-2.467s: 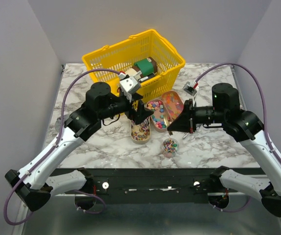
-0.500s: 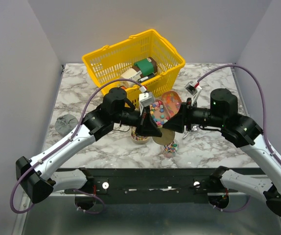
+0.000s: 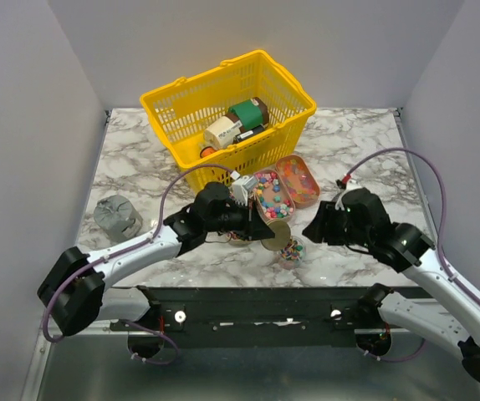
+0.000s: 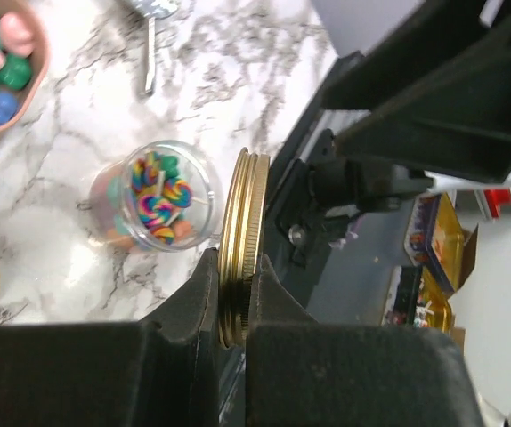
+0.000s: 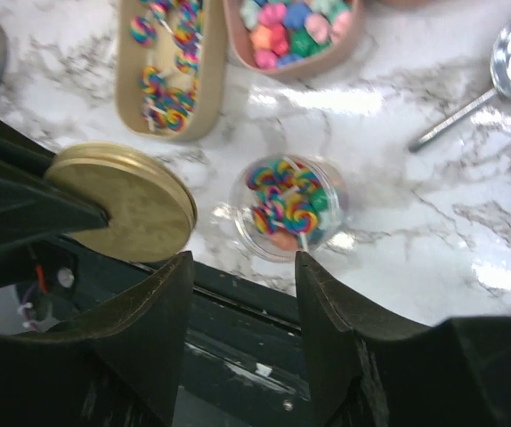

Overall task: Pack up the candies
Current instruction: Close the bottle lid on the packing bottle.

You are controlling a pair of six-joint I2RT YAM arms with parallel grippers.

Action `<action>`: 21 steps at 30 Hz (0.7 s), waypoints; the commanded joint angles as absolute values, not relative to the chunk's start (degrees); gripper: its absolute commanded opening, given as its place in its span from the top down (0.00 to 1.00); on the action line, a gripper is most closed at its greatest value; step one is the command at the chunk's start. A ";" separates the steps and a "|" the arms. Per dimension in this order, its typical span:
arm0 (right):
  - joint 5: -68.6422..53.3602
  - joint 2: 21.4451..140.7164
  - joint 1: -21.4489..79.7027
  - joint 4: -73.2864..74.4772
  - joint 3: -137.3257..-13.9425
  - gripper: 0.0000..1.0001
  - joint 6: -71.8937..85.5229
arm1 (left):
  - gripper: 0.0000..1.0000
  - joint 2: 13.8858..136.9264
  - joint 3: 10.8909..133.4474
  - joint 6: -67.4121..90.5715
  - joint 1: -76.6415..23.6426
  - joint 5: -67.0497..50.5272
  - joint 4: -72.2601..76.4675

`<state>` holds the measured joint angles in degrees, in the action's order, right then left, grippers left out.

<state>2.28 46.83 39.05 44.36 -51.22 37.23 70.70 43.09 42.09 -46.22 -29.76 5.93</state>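
The candies (image 5: 287,205) fill a small clear jar (image 3: 291,251) near the table's front edge; the jar (image 4: 158,200) stands open. More candies lie in a pink tray (image 3: 272,196) and a tan tray (image 5: 171,71). My left gripper (image 4: 235,267) is shut on a gold lid (image 4: 238,240), held on edge just left of the jar. In the top view the lid (image 3: 276,236) hangs beside the jar's rim. My right gripper (image 5: 242,298) stands open and empty, right of the jar, apart from it.
A yellow basket (image 3: 181,104) with bottles and cans stands at the back. An orange tray (image 3: 298,180) lies right of the pink one. A metal spoon (image 5: 496,76) rests right of the trays. A grey round object (image 3: 116,215) sits at the left.
My right arm has drawn back to the right and lower, away from the lid. My left arm has dropped lower and still holds the lid by the jar.
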 commanded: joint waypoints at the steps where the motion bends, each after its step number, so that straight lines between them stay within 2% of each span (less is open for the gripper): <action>1: 6.15 40.00 39.11 39.82 -42.31 0.43 39.02 | 1.00 74.08 40.08 49.30 -49.21 -18.91 18.62; 5: 6.68 35.60 39.02 36.40 -35.70 0.44 39.46 | 1.00 78.56 39.99 52.55 -52.90 -14.51 22.76; 11: 8.17 32.78 39.11 35.24 -30.68 0.43 41.48 | 1.00 85.06 43.33 54.57 -55.98 -6.16 21.44; 21: 10.90 30.41 39.11 37.70 -28.22 0.44 41.92 | 1.00 94.83 48.95 56.42 -60.90 -4.05 19.95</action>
